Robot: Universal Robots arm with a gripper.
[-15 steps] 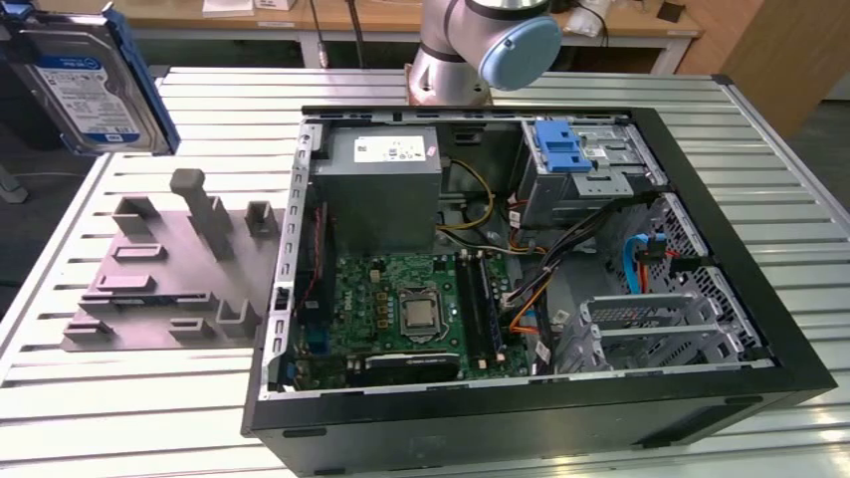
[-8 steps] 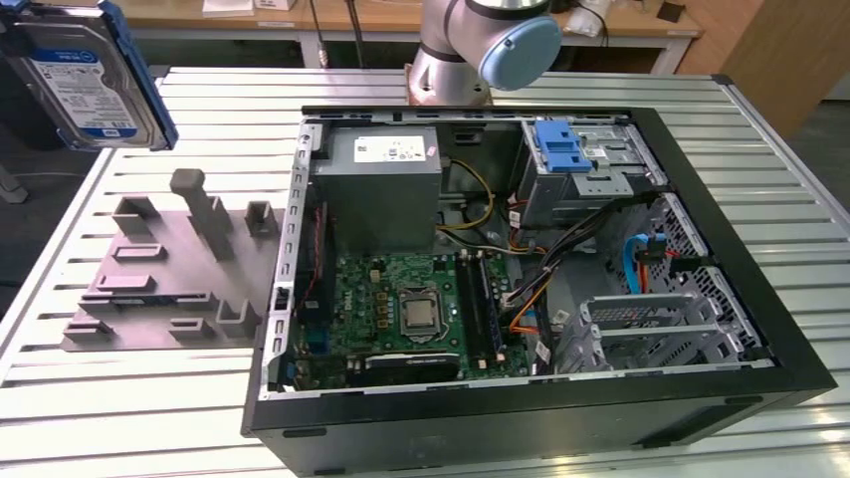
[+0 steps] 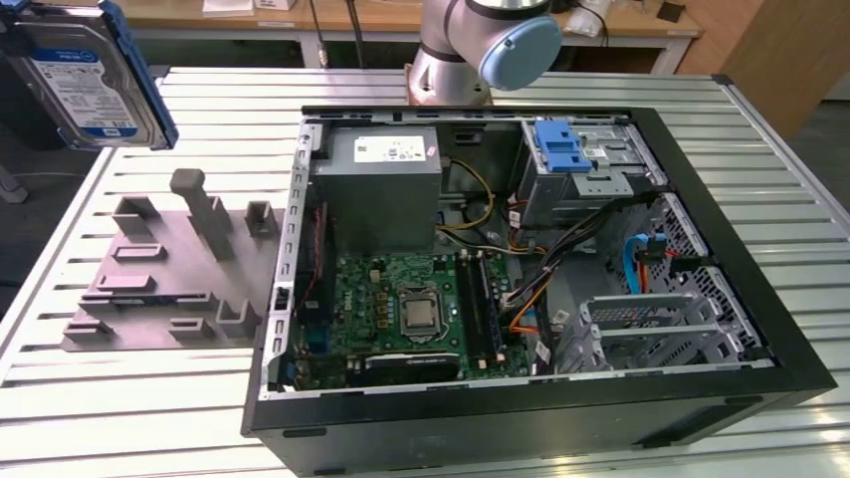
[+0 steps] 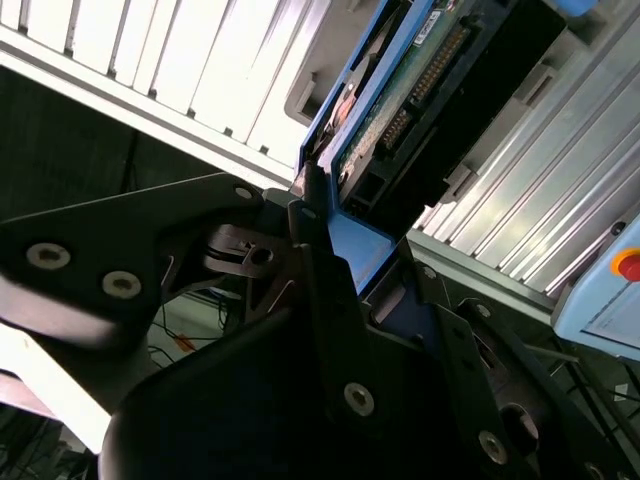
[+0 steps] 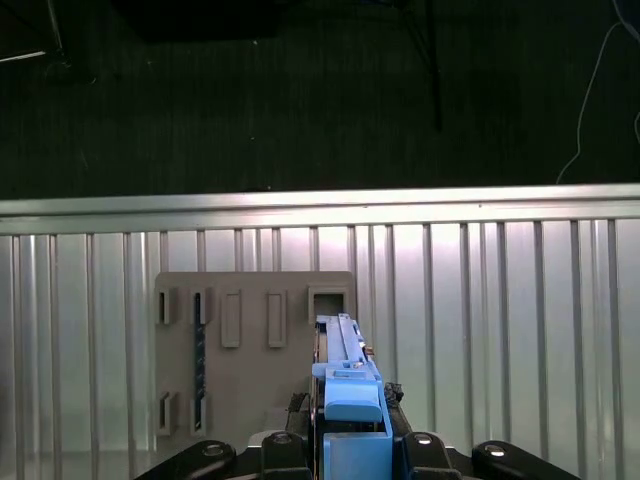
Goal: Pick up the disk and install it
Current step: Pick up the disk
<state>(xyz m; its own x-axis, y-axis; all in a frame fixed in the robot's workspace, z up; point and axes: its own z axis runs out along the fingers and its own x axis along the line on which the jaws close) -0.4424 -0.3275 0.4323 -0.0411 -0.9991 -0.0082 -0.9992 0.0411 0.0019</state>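
The disk [image 3: 88, 74] hangs in the air at the exterior view's left, high above the ribbed aluminium table [image 3: 119, 398]. Its label faces out, and it is well apart from the open computer case [image 3: 531, 418]. In the first wrist view the gripper [image 5: 352, 442] pinches the disk edge-on, black fingers pressed against its blue plastic rails.

The disk looks like a dense, rigid metal slab, fairly heavy for its size. The bare silver casing seems slick, so the rails are the sensible place to hold. The second wrist view shows its green circuit board [image 4: 400, 110] and connector pins exposed, which I judge fragile against knocks.

On the table lies a matte grey holder plate [image 3: 159, 289] with upright slots. Inside the case, a metal drive cage [image 3: 591, 169] carries a blue tab.
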